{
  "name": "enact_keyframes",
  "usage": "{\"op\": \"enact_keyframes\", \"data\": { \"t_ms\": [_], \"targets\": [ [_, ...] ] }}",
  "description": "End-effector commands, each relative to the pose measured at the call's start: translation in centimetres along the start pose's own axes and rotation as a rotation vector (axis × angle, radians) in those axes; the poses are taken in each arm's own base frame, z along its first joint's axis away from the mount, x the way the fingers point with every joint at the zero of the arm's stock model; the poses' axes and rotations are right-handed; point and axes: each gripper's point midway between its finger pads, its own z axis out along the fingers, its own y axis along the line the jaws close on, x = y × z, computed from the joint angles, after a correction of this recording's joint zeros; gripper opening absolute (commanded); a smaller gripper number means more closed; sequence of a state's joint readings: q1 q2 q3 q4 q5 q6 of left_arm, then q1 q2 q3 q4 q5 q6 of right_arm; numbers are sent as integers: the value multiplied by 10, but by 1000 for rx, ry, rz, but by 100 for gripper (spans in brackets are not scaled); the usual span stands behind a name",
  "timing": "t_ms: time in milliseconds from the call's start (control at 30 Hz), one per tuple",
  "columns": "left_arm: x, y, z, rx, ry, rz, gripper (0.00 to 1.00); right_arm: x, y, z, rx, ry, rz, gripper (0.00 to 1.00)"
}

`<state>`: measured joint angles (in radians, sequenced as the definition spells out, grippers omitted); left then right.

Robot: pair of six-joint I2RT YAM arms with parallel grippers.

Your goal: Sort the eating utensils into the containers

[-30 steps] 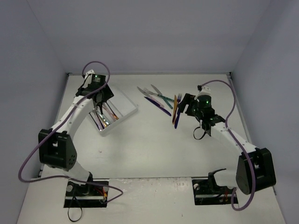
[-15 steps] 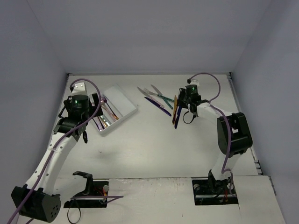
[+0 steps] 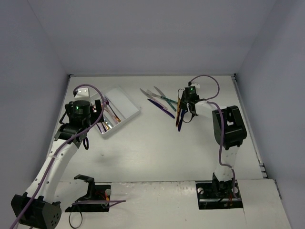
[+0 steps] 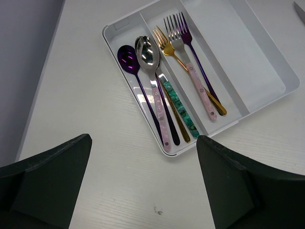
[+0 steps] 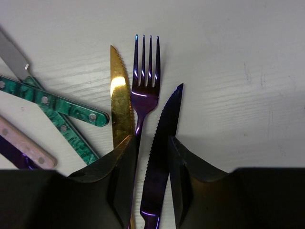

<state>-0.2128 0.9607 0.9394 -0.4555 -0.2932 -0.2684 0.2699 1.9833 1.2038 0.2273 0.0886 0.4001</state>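
The right fingers (image 5: pixel 119 181) are drawn in narrow on either side of the dark knife (image 5: pixel 159 143), which lies flat on the surface (image 5: pixel 228 71). They look to be pinching its blade low down, near the handle, though we cannot see the contact itself. Just beside that knife lies a purple fork (image 5: pixel 144 90), its handle running down behind 1 finger. Against the fork's other side lies a gold knife (image 5: pixel 119 100). Further out on that side we see 2 green handles (image 5: pixel 52 102) crossing, a pink handle (image 5: pixel 26 143) and a grey blade (image 5: pixel 12 52), all loose on the surface.

The left fingers (image 4: pixel 52 167) are spread wide with nothing between them, hanging just short of the white tray (image 4: pixel 224 43). In the tray, 1 outer compartment holds the spoons (image 4: pixel 147 52): a purple one, a silver one and others partly covered. The middle compartment holds 3 forks (image 4: pixel 174 36), gold, silver and purple. The 3rd compartment shows nothing in it.

We judge the sorting about half done: the spoons and most forks are in place, but no knife is in the tray yet. Left to move are the knives, the purple fork and the green and pink pieces, at least 6 in all. They lie well apart from the tray, across the surface.
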Motion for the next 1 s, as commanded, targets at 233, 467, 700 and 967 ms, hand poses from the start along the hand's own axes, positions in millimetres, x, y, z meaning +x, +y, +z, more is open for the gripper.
{"op": "enact_keyframes", "data": {
  "t_ms": [233, 467, 700, 967],
  "targets": [
    [-26, 1, -4, -3, -85, -34, 90, -32, 14, 4, 6, -84, -15, 23],
    [-23, -1, -2, 5, -74, -32, 90, -33, 25, 3, 6, -91, -46, 22],
    [-23, -3, -1, 12, -70, -32, 91, -21, 16, 11, 58, -71, -43, 19],
    [-23, -5, 0, 22, -67, -33, 91, -20, 7, 9, 96, -80, -38, 18]
  ]
}}
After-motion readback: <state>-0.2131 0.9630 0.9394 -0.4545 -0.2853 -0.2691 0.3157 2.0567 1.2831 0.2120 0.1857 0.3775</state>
